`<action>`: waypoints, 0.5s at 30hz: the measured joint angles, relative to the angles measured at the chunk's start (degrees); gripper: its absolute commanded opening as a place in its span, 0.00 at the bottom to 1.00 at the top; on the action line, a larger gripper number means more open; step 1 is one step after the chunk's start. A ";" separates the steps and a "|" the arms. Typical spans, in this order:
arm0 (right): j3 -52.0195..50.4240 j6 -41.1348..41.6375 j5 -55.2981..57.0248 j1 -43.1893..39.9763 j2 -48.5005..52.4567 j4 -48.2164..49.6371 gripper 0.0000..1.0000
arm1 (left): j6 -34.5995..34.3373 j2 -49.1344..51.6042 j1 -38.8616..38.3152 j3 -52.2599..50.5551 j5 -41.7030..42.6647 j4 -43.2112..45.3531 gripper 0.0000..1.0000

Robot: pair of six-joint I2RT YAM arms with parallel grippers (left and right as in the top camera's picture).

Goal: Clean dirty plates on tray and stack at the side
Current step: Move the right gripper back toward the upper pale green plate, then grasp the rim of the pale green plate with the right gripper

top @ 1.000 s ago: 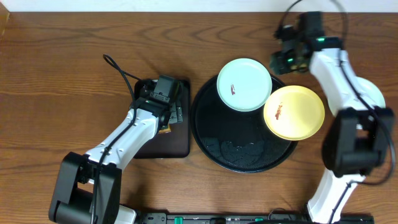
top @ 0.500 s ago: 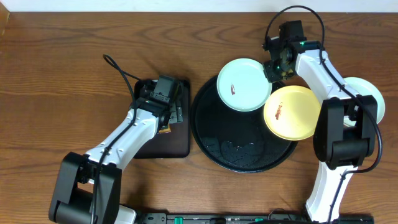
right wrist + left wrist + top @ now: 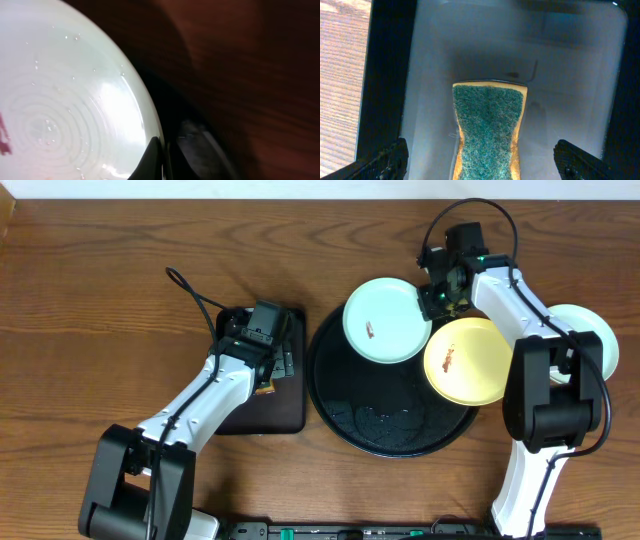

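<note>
The left pincer (image 3: 485, 161) hangs with its fingers wide apart, straddling a waisted yellow sponge with a green scouring face (image 3: 490, 130). The sponge lies flat in the small rectangular black tray (image 3: 285, 415), and neither finger touches it. It looks soft and springy, so it is best pinched across its narrow waist.

Just to the right sits the large round black tray with a raised rim (image 3: 335, 405), its floor bare but for some specks or droplets near the front. A pale mint-blue round plate (image 3: 387, 320) rests at the tray's far edge, overhanging the rim, with a small reddish-brown smear left of its centre. The right pincer (image 3: 167, 159) is at this plate's right-hand edge. In the wrist view its fingers are drawn to a thin slit and the plate's lip runs into it, so I read it as nipped on the rim. The plate looks stiff, thin and glossy, beaded with fine droplets, so it is probably light but slippery. The lip is the only place to hold, and a grip that far out may let it tilt or slip if hurried.

A pale yellow round plate (image 3: 472, 360), also smeared, lies close beside it, overhanging the tray's right rim. Further right, on the wooden table (image 3: 100, 270), a second mint-blue plate (image 3: 590, 325) shows partly behind the right arm, off the tray.
</note>
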 measured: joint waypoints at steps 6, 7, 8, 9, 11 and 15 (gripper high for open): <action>0.00 6.69 -3.63 0.96 -2.10 -7.52 0.01 | 0.00 0.00 0.00 0.00 0.00 0.00 0.93; 0.02 7.69 -3.96 0.98 -2.67 -9.27 0.01 | 0.00 0.00 0.00 0.00 -0.02 0.00 0.93; 0.04 8.70 -4.15 1.01 -3.28 -11.26 0.01 | 0.00 0.00 0.00 0.00 0.00 0.00 0.94; 0.09 9.42 -4.17 1.07 -3.67 -12.96 0.01 | 0.00 0.00 0.00 0.00 0.00 0.00 0.94; 0.07 11.37 -4.00 1.29 -4.26 -16.74 0.01 | 0.00 0.00 0.00 0.00 0.00 0.00 0.94; -0.96 15.58 -3.02 3.28 -4.37 -19.78 0.01 | 0.00 0.00 0.00 0.00 0.00 0.00 0.94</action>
